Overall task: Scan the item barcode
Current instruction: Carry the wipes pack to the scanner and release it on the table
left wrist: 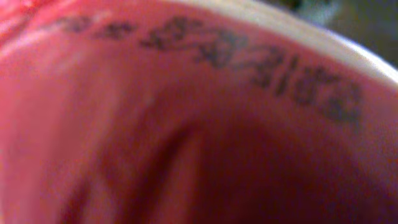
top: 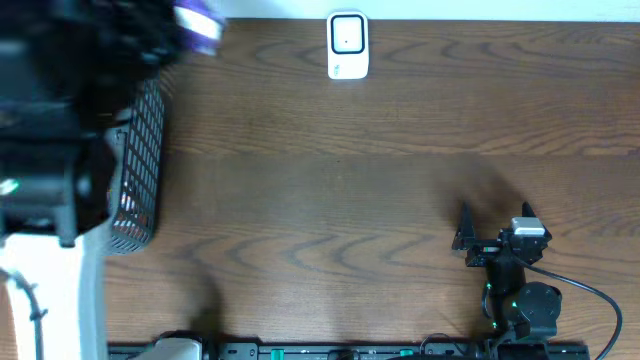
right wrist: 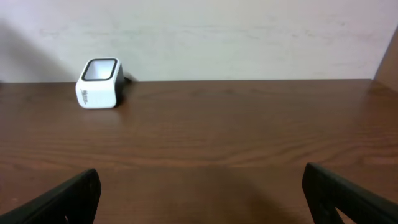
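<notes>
Barcode scanner, white with a dark-framed window on top: one. Plastic lattice basket, grey: one. Pink item bearing a row of dark, blurred printed characters: one. Robot arms: two, namely the left arm and the right arm. Black cable running from the right arm: one. Wooden table, brown grain: one. Pale wall behind the table: one.

Right tool gapes wide (low, level); left arm raised, blurred.
</notes>
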`<state>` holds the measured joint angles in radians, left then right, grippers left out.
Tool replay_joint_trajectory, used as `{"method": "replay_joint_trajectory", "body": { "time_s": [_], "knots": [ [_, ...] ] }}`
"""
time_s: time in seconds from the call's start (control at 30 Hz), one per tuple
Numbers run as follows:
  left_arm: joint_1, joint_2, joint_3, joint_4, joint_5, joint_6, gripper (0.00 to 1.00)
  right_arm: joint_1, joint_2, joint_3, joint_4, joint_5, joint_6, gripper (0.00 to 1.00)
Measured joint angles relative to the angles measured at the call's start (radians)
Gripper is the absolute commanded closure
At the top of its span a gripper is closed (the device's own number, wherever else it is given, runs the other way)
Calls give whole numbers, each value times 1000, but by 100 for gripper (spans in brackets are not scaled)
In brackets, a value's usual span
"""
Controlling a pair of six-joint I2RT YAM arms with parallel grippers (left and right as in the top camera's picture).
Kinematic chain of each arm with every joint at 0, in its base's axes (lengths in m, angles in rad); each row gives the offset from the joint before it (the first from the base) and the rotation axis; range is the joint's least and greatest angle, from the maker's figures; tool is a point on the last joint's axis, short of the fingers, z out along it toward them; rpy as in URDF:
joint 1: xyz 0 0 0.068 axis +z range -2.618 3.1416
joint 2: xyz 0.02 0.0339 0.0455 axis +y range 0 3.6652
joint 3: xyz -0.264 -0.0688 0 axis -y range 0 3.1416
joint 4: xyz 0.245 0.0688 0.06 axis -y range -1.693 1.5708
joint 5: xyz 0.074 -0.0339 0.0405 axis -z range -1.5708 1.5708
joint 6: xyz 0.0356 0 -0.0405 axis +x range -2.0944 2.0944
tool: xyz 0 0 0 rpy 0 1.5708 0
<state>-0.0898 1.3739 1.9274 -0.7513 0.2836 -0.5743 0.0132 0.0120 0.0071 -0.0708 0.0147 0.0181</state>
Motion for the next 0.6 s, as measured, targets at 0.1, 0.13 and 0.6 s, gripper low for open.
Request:
{"method": "replay_joint_trajectory", "body": {
  "time_s": [0.1, 0.13, 0.6],
  "knots": [
    [-117, 50, 0, -47, 11, -24, 92, 0, 0, 0, 0, 0, 0, 1],
    [-154, 72, 0, -62, 13, -29, 92, 0, 0, 0, 0, 0, 0, 1],
    [-465, 570, -1, -245, -165, -44, 86, 0, 0, 0, 0, 0, 0, 1]
  ]
}}
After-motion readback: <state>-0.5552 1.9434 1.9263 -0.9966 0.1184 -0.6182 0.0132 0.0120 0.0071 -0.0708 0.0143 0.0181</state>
